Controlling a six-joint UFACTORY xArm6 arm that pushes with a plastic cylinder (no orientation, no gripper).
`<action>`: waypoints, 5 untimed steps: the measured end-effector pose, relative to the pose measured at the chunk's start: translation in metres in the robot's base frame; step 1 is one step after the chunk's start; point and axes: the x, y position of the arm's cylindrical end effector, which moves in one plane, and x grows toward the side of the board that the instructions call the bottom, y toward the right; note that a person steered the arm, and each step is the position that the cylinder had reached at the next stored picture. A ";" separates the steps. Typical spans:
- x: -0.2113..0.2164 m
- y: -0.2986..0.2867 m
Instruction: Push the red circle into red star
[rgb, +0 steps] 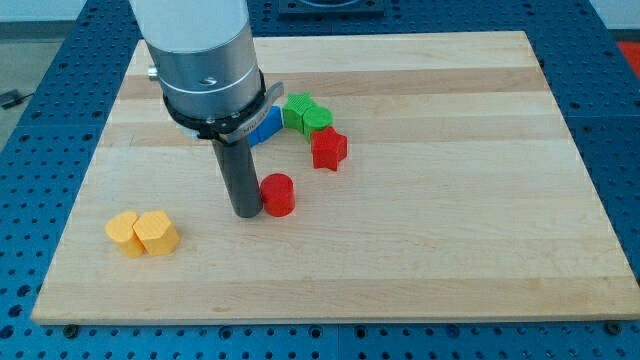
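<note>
my tip (246, 213) touches the red circle (278, 194) on its left; red star (328, 149) sits apart, up-right. no hand fitted.

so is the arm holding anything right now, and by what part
Nothing is held. My tip only presses against the red circle from the view's left.

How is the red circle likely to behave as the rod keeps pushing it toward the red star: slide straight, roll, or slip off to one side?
The red circle stands on its flat end, so it will probably slide, not roll. Its round wall against my tip, which sits at its left, may let it slip sideways if pushed off-centre. It looks small and light; the red star could shift on contact.
</note>
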 end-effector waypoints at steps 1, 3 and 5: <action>0.013 0.001; -0.005 0.020; -0.030 0.022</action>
